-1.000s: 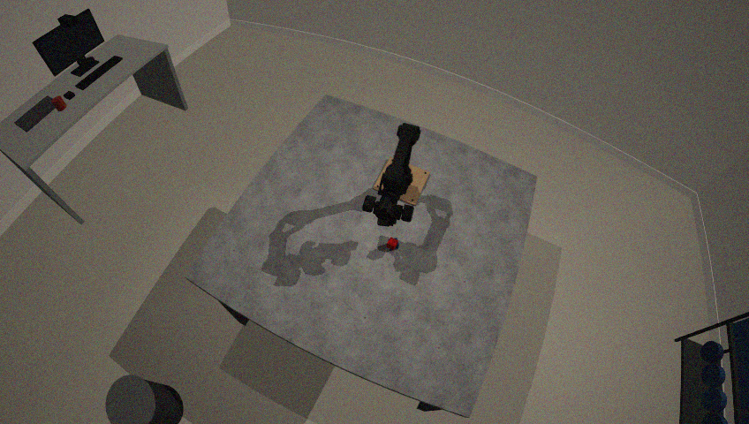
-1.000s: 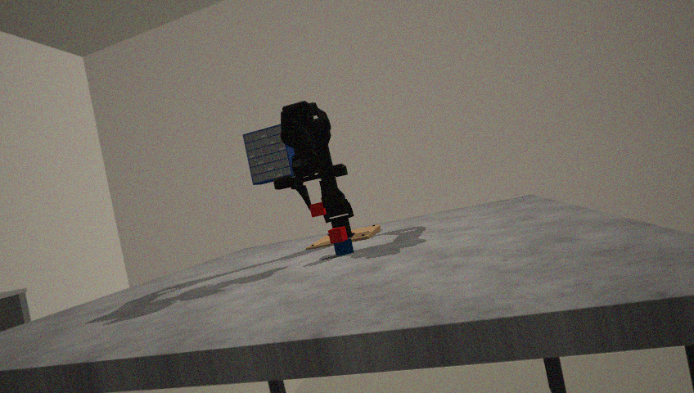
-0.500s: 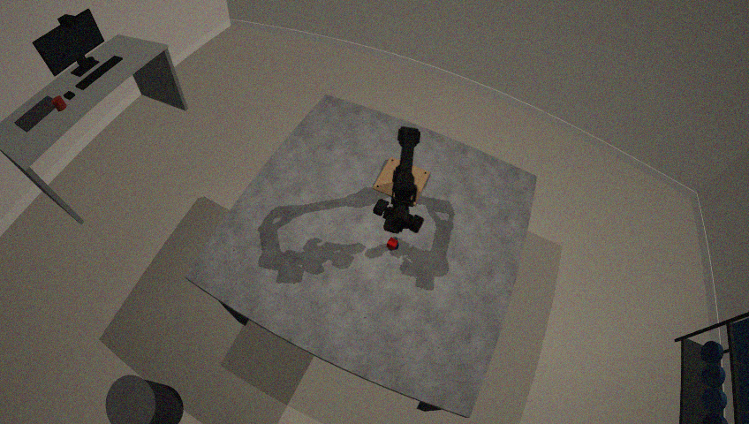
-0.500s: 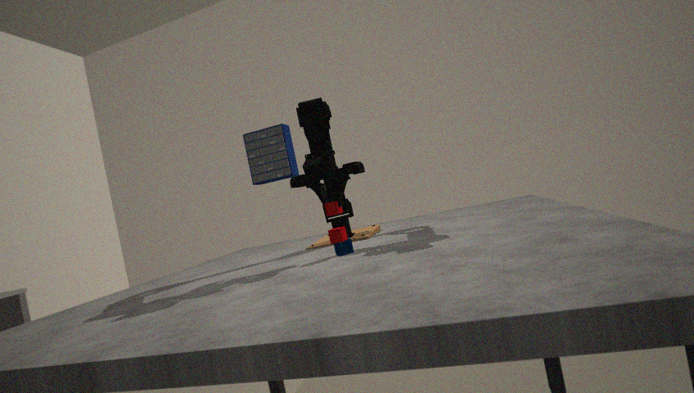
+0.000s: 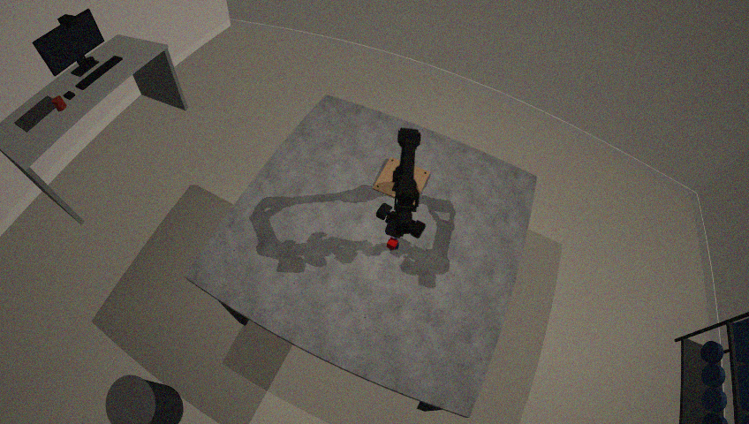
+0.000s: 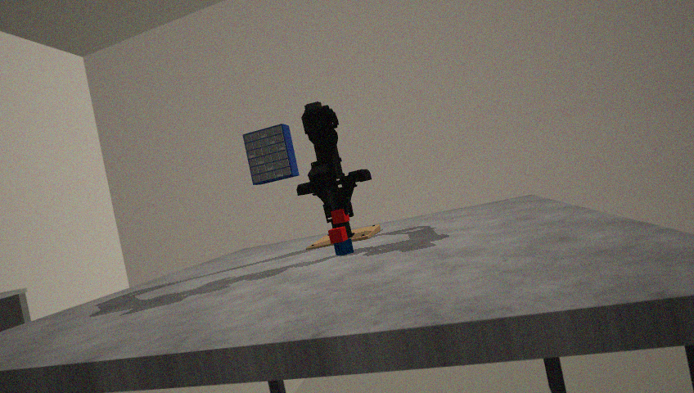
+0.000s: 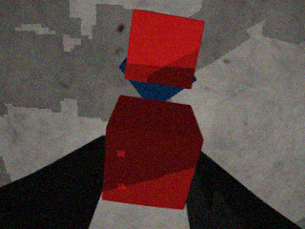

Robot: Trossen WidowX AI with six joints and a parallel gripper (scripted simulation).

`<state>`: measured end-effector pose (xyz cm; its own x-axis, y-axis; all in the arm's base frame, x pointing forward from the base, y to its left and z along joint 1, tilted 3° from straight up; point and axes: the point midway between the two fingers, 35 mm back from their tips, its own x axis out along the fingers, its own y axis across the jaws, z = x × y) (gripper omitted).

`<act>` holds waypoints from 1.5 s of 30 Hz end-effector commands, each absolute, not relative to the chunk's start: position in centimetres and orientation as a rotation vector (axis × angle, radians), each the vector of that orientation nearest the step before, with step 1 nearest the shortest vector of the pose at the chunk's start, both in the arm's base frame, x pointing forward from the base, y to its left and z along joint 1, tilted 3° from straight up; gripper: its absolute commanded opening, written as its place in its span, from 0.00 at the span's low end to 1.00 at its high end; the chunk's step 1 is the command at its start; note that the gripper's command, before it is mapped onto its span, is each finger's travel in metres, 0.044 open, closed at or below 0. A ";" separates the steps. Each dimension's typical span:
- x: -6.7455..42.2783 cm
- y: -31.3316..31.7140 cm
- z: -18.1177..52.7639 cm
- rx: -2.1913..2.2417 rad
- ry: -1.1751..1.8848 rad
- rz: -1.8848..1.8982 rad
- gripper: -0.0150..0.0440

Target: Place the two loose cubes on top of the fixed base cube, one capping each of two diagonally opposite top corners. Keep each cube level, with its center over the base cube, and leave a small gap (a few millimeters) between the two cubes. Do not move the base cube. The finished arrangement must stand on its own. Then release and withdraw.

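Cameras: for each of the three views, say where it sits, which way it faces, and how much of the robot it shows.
Top: high overhead, facing down on the table; shows the whole arm.
Exterior: low, beyond the table's edge, facing up toward the arm; shows all of it and the held red cube.
Wrist: on the arm, facing down past the dark fingers; shows only those, clamping that cube.
Shared: exterior and wrist both show the blue cube bearing the other red cube.
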<state>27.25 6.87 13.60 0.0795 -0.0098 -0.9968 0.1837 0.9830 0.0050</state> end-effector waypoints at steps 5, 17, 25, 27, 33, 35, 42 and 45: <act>27.2 6.8 12.6 0.141 1.488 -0.155 0.43; 27.4 6.8 11.5 0.143 1.487 -0.156 0.43; 27.6 6.8 10.0 0.146 1.486 -0.157 0.43; 27.6 6.8 9.7 0.146 1.486 -0.157 0.43; 27.6 6.8 9.7 0.146 1.486 -0.157 0.43; 27.6 6.8 9.7 0.146 1.486 -0.157 0.43; 27.6 6.8 9.6 0.144 1.486 -0.155 0.43; 27.6 6.8 9.6 0.144 1.486 -0.155 0.43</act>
